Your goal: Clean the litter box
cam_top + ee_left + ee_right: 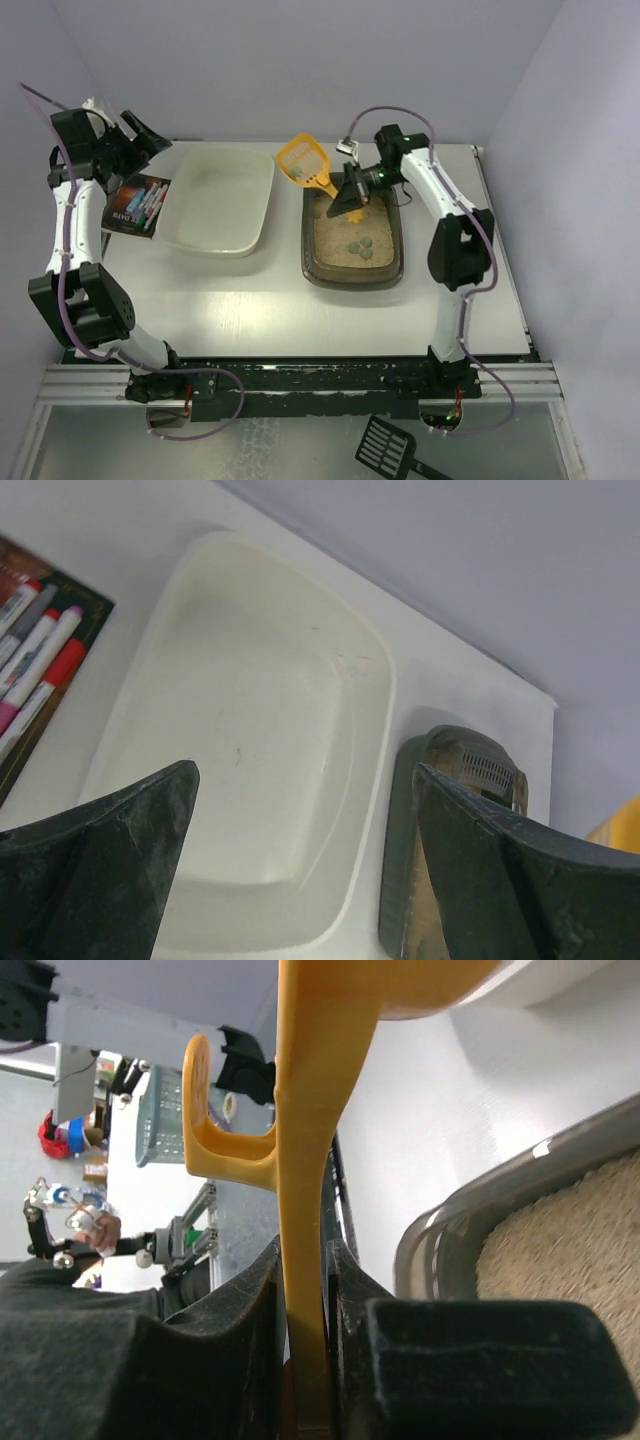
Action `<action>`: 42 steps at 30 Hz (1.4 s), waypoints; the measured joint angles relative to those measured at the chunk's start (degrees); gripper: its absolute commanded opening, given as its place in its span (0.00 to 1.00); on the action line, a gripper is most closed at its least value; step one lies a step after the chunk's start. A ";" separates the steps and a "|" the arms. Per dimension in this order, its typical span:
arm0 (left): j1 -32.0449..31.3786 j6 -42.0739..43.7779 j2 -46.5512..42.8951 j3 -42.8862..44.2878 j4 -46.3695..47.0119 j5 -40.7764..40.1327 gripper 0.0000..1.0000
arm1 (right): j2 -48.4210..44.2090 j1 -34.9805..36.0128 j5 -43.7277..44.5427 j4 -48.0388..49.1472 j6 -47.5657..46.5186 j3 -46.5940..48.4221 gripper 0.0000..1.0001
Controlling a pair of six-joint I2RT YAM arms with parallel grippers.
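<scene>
The litter box (312, 255) is a dark brown tray right of centre, holding beige litter and three grey-green lumps (361, 246). My right gripper (342, 200) hovers over its far end, shut on the handle of a yellow slotted scoop (303, 160) whose head sticks out past the box's far left corner. In the right wrist view the yellow scoop handle (303, 1160) is pinched between the fingers of my right gripper (305, 1260), with the litter box rim (450, 1225) to the right. My left gripper (150, 133) is raised at the far left, open and empty (305, 775), above the white tub.
A white plastic tub (222, 200) (250, 730) stands left of the litter box (400, 860). A dark pack of markers (138, 205) (35, 650) lies left of the tub. A black scoop (385, 448) lies below the table's near edge. Walls close in the back and sides.
</scene>
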 measured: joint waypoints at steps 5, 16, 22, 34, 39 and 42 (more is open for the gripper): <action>4.17 1.38 0.57 1.36 -5.46 1.70 1.00 | 11.02 4.37 2.91 1.46 4.74 12.41 0.00; 8.44 4.09 -1.22 -2.38 -9.09 2.43 0.99 | 23.63 19.19 34.80 12.46 13.99 29.03 0.00; 10.21 4.98 -2.05 -2.67 -10.21 2.38 0.99 | 21.53 28.65 62.45 18.93 9.99 27.36 0.00; 12.09 4.35 -2.25 -4.50 -9.70 2.40 1.00 | 16.61 42.58 111.36 40.13 -6.51 2.43 0.00; 12.37 4.04 -2.25 -5.38 -9.62 2.43 0.99 | 14.21 42.53 120.52 49.79 -12.70 -2.67 0.00; 12.46 4.02 -2.25 -5.86 -9.49 2.43 1.00 | 12.44 42.36 122.79 53.20 -14.38 -3.17 0.00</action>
